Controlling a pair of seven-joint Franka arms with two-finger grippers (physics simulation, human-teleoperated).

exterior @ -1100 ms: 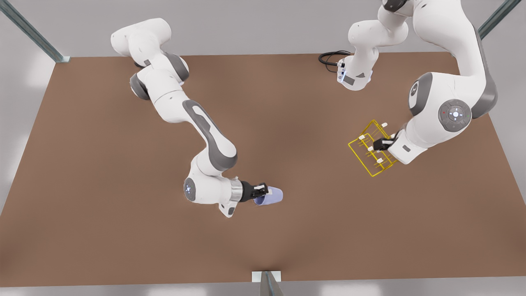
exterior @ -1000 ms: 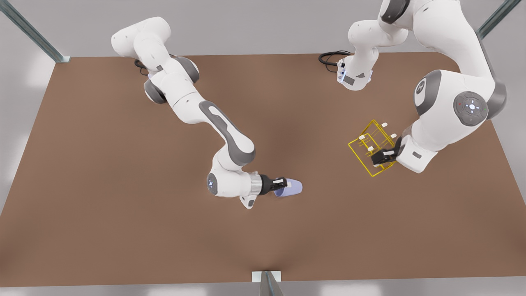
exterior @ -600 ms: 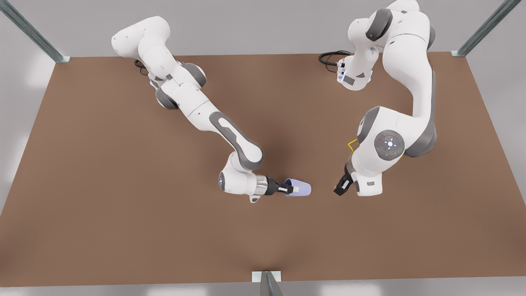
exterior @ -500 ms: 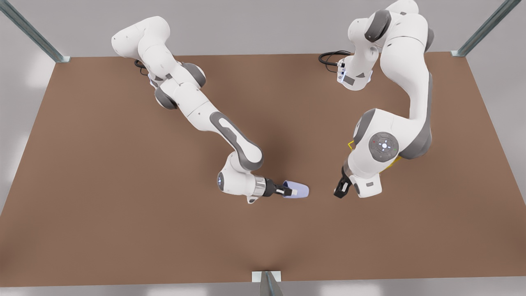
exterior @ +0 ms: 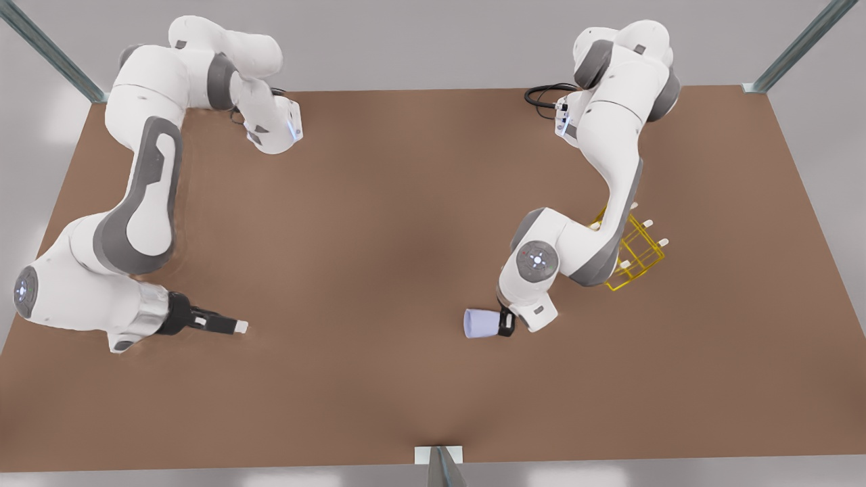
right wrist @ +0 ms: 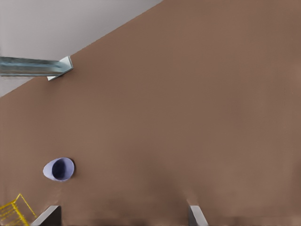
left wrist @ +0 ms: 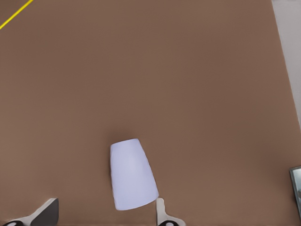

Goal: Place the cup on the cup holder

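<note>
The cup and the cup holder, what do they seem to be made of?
The cup: probably matte plastic or ceramic; it is plain lavender-blue, smooth, with no shine. The cup holder: seemingly thin yellow coated wire, an open see-through frame with white-tipped prongs.

My left tool (exterior: 504, 323) sits low just beside the cup (exterior: 480, 322), at the cup's narrow closed end; its fingers (left wrist: 161, 213) are spread apart, one of them close by that end. My left arm folds down steeply above it. My right tool (exterior: 230, 327) points down, well apart from the cup, fingers (right wrist: 196, 215) spread, waiting.
</note>
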